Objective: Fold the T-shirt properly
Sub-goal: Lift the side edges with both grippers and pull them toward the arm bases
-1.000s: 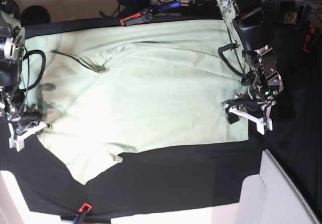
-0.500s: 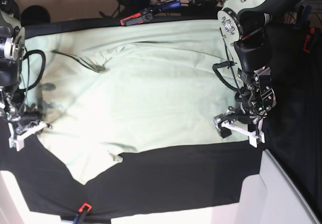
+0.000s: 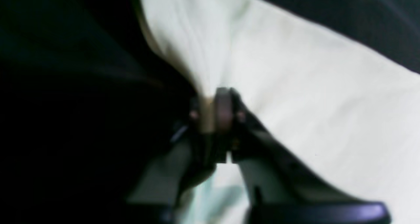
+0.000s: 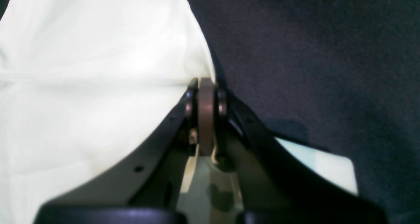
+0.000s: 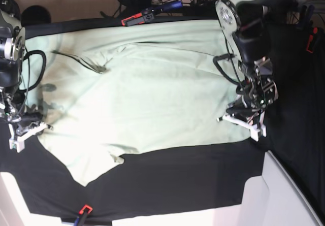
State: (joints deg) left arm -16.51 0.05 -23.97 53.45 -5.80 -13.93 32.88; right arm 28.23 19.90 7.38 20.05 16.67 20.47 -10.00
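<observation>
T-shirt (image 5: pixel 147 89) lies spread flat on the black cloth (image 5: pixel 177 180). Left gripper (image 5: pixel 242 120) is closed, pinching the shirt's edge. Right gripper (image 5: pixel 28 130) is closed, pinching fabric at the opposite edge. No containers observed.

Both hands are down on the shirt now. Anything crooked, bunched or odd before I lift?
The T-shirt lies askew, with a puckered wrinkle near its upper left. Nothing is damaged or spilled.
</observation>
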